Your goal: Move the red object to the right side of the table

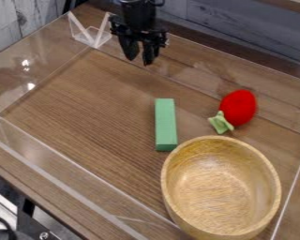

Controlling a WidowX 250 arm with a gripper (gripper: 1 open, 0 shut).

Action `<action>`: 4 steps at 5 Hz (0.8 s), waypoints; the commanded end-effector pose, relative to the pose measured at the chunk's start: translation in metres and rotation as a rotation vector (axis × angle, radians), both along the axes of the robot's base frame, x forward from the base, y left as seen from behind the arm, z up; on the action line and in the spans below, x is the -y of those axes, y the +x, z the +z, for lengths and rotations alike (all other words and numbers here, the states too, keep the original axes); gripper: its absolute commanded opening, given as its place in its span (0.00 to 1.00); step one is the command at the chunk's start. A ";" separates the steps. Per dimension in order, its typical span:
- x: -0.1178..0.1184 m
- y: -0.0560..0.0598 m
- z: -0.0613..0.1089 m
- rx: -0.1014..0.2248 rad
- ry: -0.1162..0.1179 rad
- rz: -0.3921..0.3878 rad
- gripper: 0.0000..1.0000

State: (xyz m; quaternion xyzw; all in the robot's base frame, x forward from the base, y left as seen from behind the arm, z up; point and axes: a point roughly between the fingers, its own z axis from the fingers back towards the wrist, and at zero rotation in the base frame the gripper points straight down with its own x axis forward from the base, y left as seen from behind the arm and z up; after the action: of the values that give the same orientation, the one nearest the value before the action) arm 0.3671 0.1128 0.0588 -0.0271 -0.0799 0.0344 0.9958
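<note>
Camera view: the gripper (142, 52) hangs straight down over the table's (78, 103) far edge, fingers slightly parted and holding nothing. The red object (239, 106) lies well apart at the right, near the bowl (221, 192) and green block (167, 124).

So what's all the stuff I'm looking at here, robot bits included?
red object: one, bright red with a light-green stem piece, on the table toward the right edge of the picture
green block: one, green, flat, lying near the table's middle
wooden bowl: one, light wood, front right, empty
table: one, brown wood grain
clear walls: low transparent panels around the tabletop
gripper: one, black, pointing down at the back, above the tabletop, holding nothing; too small to tell how wide its fingers are
</note>
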 end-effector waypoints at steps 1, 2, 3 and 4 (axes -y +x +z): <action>0.006 0.003 0.027 0.069 0.023 0.034 1.00; 0.015 0.005 0.030 0.074 0.026 0.061 1.00; 0.006 0.005 0.033 0.081 0.028 0.057 1.00; -0.004 0.008 0.036 0.088 0.032 0.051 1.00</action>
State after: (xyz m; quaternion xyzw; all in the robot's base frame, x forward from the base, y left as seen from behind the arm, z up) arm 0.3664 0.1110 0.0579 -0.0243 -0.0731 0.0584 0.9953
